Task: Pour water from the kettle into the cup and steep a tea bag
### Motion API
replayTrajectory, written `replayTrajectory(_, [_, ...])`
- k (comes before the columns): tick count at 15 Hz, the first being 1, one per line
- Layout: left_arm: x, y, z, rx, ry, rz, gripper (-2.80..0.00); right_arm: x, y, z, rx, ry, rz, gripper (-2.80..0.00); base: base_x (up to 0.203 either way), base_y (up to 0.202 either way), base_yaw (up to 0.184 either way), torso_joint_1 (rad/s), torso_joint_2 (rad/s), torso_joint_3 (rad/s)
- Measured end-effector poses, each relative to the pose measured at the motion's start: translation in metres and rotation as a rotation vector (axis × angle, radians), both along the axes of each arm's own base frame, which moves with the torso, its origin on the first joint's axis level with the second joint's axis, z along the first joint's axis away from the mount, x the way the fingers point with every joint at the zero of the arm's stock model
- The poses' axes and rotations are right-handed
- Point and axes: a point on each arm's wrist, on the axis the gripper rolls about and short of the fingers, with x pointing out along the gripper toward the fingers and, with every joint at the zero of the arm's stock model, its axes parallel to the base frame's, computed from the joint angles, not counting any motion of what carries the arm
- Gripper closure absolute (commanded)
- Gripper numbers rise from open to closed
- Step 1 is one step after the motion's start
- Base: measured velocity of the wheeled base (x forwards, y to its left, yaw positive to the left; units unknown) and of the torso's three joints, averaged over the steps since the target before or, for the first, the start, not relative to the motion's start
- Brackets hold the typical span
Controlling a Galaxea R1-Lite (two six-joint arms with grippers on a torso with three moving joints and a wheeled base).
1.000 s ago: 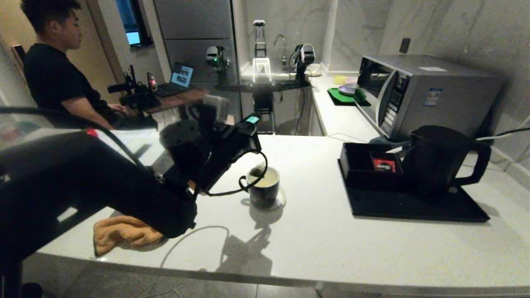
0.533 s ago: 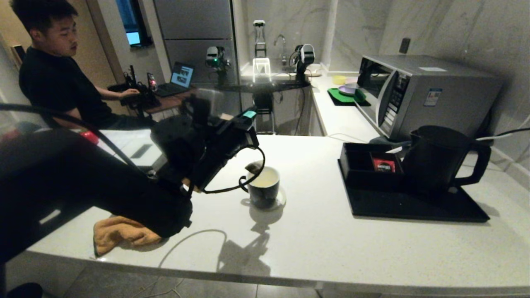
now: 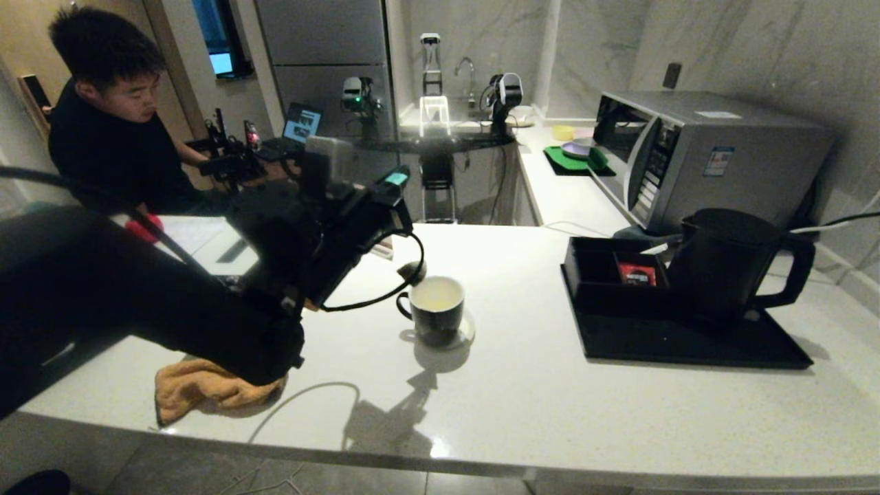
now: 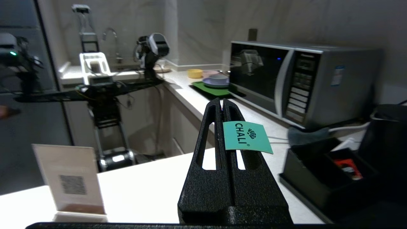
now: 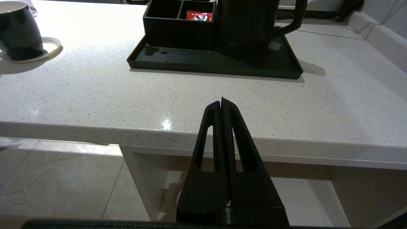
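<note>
My right claw (image 5: 222, 103) hung parked above and just off the near edge of the pale speckled stone worktop (image 3: 550, 412), its two fingers pressed together on nothing, so it was not the arm for this move. On the near left part of the worktop lay a crumpled orange cloth (image 3: 199, 388). My left claw (image 4: 222, 108) was the nearer one to the work. It hovered raised above the left middle of the worktop, pinched tight on the small teal paper tag (image 4: 246, 137) of the tea bag's string. The dark, wet tea bag (image 3: 412, 271) dangled beneath that tag, clear of the rim and just off the left side of the small mug, black outside and white inside (image 3: 436, 313). That mug stood upright on a pale round coaster (image 3: 465, 333) near the middle, with clear, faintly yellowish water (image 3: 436, 294) in it. So the mug's open mouth lay down and slightly rightward from the hanging bag. I was carrying the bag up and leftward, away from the mug. Farther right, toward the back edge, the tall matte black kettle with a loop handle (image 3: 729, 265) rested on a flat black tray (image 3: 687, 344), well apart from the mug.
</note>
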Motion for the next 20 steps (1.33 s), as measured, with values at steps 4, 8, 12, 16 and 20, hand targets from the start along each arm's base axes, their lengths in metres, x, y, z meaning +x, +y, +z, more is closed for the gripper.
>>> replayTrajectory(4, [0.005,0.017,0.005,-0.004,-0.013,0.048,0.0,0.0,0.0,0.0,0.0,0.0,0.0,0.0,0.0,0.0,0.0,0.0,0.0,0.0])
replayTrajectory(8, [0.009,0.035,0.011,-0.009,-0.027,0.097,0.0,0.0,0.0,0.0,0.001,-0.001,0.0,0.0,0.0,0.0,0.0,0.0,0.0,0.0])
replayTrajectory(12, [0.014,0.054,0.014,-0.011,-0.033,0.149,0.0,0.0,0.0,0.0,0.0,0.0,0.0,0.0,0.0,0.0,0.0,0.0,0.0,0.0])
replayTrajectory(16, [0.02,0.075,0.015,-0.01,-0.036,0.207,0.0,0.0,0.0,0.0,0.0,0.0,0.0,0.0,0.0,0.0,0.0,0.0,0.0,0.0])
replayTrajectory(20, [0.022,0.093,0.017,-0.011,-0.041,0.257,0.0,0.0,0.0,0.0,0.0,0.0,0.0,0.0,0.0,0.0,0.0,0.0,0.0,0.0])
